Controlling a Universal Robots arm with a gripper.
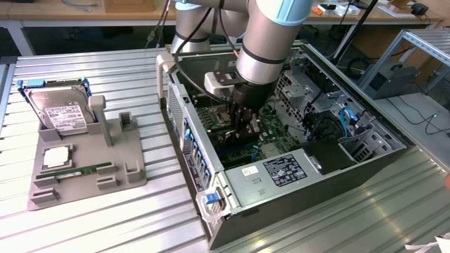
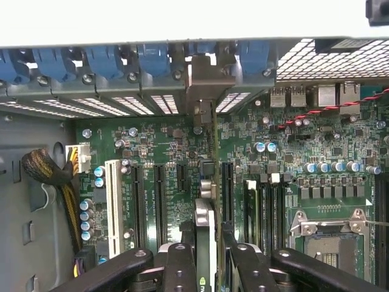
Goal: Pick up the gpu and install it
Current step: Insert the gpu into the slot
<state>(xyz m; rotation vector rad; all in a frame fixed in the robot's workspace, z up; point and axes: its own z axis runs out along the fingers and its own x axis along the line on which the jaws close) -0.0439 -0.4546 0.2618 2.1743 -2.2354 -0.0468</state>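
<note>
Gripper [image 1: 243,124] hangs from the arm [image 1: 271,37] inside the open computer case [image 1: 232,211], low over the motherboard [image 1: 211,118] at the case's middle, its dark fingers clenched on the gpu [image 1: 247,130], which stands on edge between them. Off at nine o'clock from the case, on the ribbed table [image 1: 105,226], sits a grey holder [image 1: 123,174] carrying a hard drive [image 1: 62,113] and a green memory stick [image 1: 81,171]. From the wrist, the fingers [image 2: 179,267] press on both sides of the gpu [image 2: 205,231], seen edge-on and running toward twelve o'clock, where its silver bracket [image 2: 206,85] meets the case's rear slot wall below the blue clips [image 2: 103,61]. The card stands among the expansion slots [image 2: 158,194]; whether it is fully seated I cannot tell. At four o'clock lies the CPU socket [image 2: 328,234].
</note>
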